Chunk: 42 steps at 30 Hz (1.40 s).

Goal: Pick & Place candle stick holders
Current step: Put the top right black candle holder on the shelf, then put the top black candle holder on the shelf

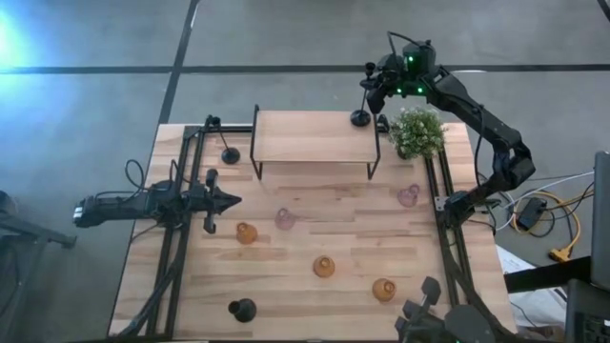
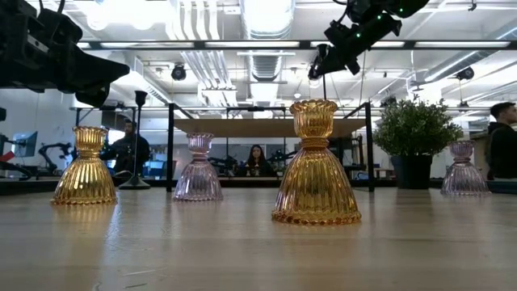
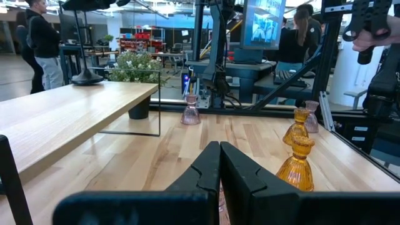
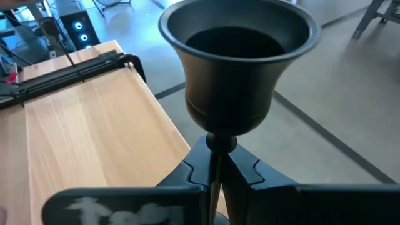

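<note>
A tall black candle stick holder point(image 1: 361, 112) stands upright over the far right corner of the wooden shelf point(image 1: 305, 138), with my right gripper point(image 4: 216, 167) shut on its thin stem under the cup point(image 4: 236, 47). Its round base point(image 3: 85, 78) is at the shelf top. A second black holder point(image 1: 229, 154) stands on its base left of the shelf, a third point(image 1: 242, 309) near the front edge. Amber glass holders point(image 1: 247, 232) point(image 1: 324, 267) point(image 1: 383, 290) and pink ones point(image 1: 285, 218) point(image 1: 408, 196) stand on the table. My left gripper point(image 1: 227, 200) waits shut at the left. My right gripper pinches the black holder's thin stem point(image 4: 216, 153) just below the cup, between its two fingers point(image 4: 250, 172). The fingers come from the far right side, slanting down, and lie across the stem. The holder stays upright, its base point(image 1: 360, 119) at the shelf top; whether it bears on it I cannot tell.
A small bushy green plant point(image 1: 416, 131) in a dark pot stands just right of the shelf, close to the held holder. Black rails point(image 1: 181, 171) run along the table's left and right sides. People show in the room beyond the table.
</note>
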Each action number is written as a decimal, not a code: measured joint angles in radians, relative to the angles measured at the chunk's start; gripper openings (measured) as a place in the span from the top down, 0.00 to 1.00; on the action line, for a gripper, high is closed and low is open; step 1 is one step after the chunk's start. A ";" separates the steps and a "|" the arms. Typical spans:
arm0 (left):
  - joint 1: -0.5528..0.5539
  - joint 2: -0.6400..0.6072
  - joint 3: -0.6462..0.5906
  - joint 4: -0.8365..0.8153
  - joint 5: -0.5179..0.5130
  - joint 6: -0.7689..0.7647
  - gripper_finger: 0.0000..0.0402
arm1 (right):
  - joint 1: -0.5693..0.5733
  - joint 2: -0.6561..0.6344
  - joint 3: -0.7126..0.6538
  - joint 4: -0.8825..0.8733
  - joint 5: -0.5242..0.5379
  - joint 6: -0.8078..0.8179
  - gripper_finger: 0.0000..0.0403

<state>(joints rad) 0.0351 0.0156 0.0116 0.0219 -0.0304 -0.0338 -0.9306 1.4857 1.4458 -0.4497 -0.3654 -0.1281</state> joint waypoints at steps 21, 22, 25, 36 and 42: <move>0.000 0.000 0.000 0.000 0.000 0.000 0.97 | -0.006 -0.003 -0.025 -0.003 -0.006 0.002 0.95; 0.000 0.000 0.000 0.000 0.000 0.000 0.97 | -0.006 -0.003 -0.026 -0.014 -0.004 0.002 0.94; 0.000 0.000 0.000 0.000 0.000 0.000 0.97 | -0.006 0.003 -0.031 -0.028 0.000 0.002 0.90; 0.000 0.000 0.000 0.000 0.000 0.000 0.97 | -0.006 -0.002 -0.029 -0.061 0.000 -0.024 0.65; 0.000 0.000 0.000 0.000 0.000 0.000 0.97 | -0.006 -0.002 -0.028 -0.072 0.004 -0.058 0.49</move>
<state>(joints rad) 0.0351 0.0158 0.0116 0.0219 -0.0306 -0.0339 -0.9371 1.4837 1.4174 -0.5220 -0.3616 -0.1862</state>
